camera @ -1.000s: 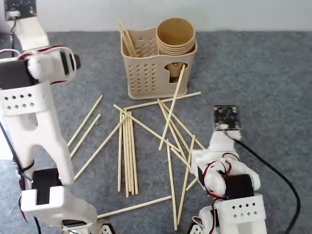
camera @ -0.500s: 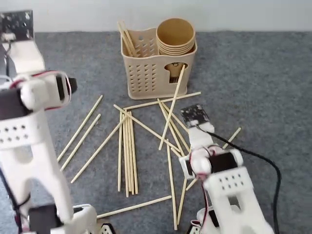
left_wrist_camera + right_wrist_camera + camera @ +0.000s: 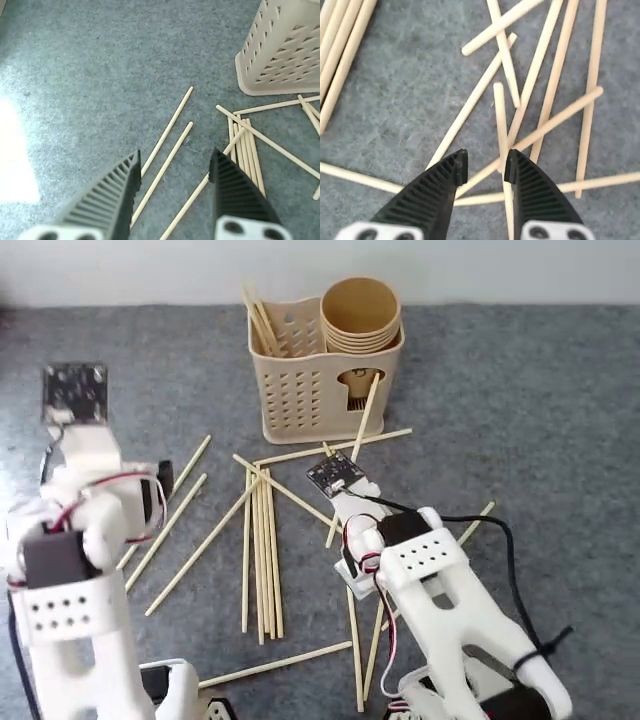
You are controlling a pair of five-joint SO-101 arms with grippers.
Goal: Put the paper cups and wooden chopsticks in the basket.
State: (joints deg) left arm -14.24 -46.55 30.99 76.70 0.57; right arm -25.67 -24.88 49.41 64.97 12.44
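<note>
We have lowered our 2 arms over the scattered pale wooden chopsticks [image 3: 262,550], ready to grasp: left gripper [image 3: 175,155] gapes wide, right gripper [image 3: 485,155] narrowly, both empty. Brown paper cups [image 3: 360,310] already sit in the beige slotted basket [image 3: 300,390].

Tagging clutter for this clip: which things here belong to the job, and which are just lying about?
Job: basket; paper cups stacked in it; chopsticks standing in it; loose chopsticks scattered in front of it.
Lying about: grey table cover.
</note>
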